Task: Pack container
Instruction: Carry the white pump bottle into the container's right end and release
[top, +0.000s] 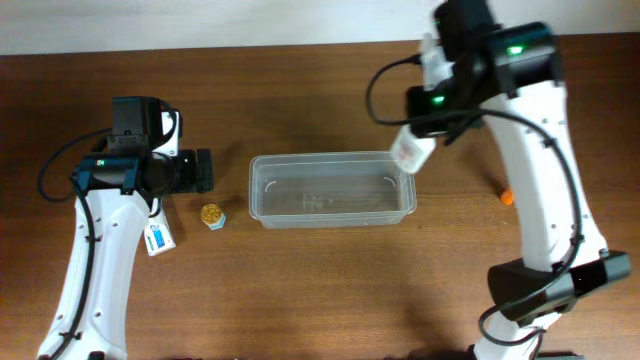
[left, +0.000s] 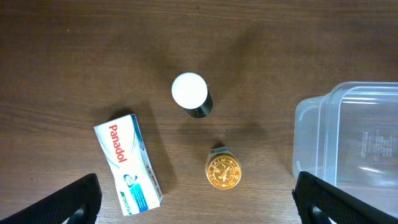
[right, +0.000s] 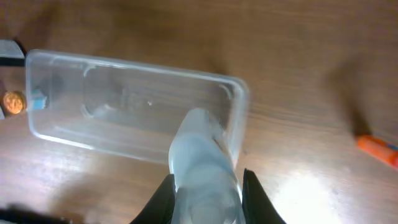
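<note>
The wooden table (top: 300, 300) carries the container (top: 330, 220) at about its middle. The tub's long axis runs parallel to the far edge, and it looks empty.

The right gripper (right: 205, 186) is clamped on a small white bottle (top: 410, 150), which hangs over the container's right end near its far corner. The drop turns on that relation. The tub's open length stretches away from the bottle toward the table's left edge, so my judgement is that a short shift inward along that axis puts the bottle well inside the rim. The right arm is plainly the nearer one.

The left gripper (top: 203, 171) hovers off the container's left end with its jaws spread wide, holding nothing. Under it on the left half of the table lie three things:
- A Panadol box (left: 127, 163) sits toward the near edge.
- A gold-lidded jar (left: 222, 172) stands just beside the tub's left wall.
- A white-capped bottle (left: 189, 91) stands farther back.

A small orange object (top: 507, 197) lies apart toward the right edge.

How high the held bottle hangs above the rim cannot be told. Its gripped end is buried between the fingers, and the wrist view blurs it. The overhead view hides the white-capped bottle under the left arm, and the Panadol box is partly covered there too.
</note>
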